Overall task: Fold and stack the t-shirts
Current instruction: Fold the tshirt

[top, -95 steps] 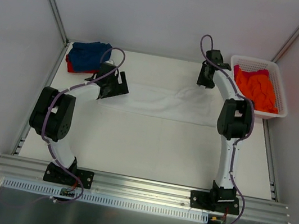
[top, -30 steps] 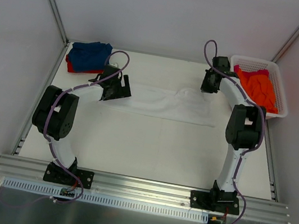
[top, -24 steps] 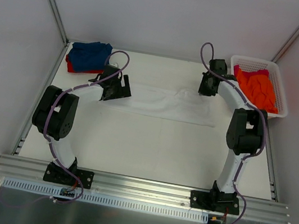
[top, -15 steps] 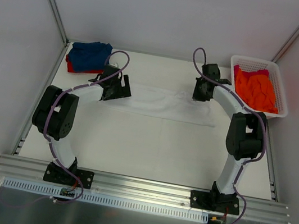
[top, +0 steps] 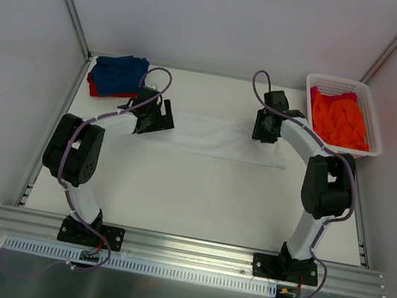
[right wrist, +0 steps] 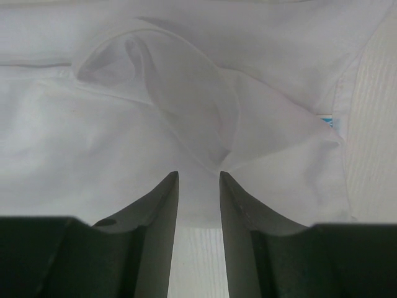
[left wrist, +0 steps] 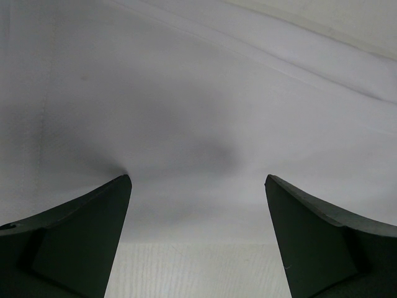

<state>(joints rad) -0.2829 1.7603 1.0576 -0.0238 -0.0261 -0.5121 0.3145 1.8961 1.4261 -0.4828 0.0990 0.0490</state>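
The white t-shirt (top: 212, 136) lies as a long folded strip across the back of the table. My left gripper (top: 151, 120) is wide open just over its left end, with flat white cloth between the fingers (left wrist: 198, 180). My right gripper (top: 264, 131) is low over the right end. Its jaws are only narrowly apart (right wrist: 198, 174), their tips at a raised loop of white cloth (right wrist: 155, 74); cloth and bare table show through the gap. The blue t-shirt (top: 120, 70) lies on the red one (top: 94, 90) at the back left. The orange t-shirt (top: 339, 117) fills the basket.
The white lattice basket (top: 345, 82) stands at the back right corner against the wall. Frame posts run up both back corners. The arm bases are bolted to the rail (top: 190, 250) at the near edge.
My right gripper has moved left and nearer, still at the white shirt's right end. The raised fold there lies lower. The left arm has not moved.
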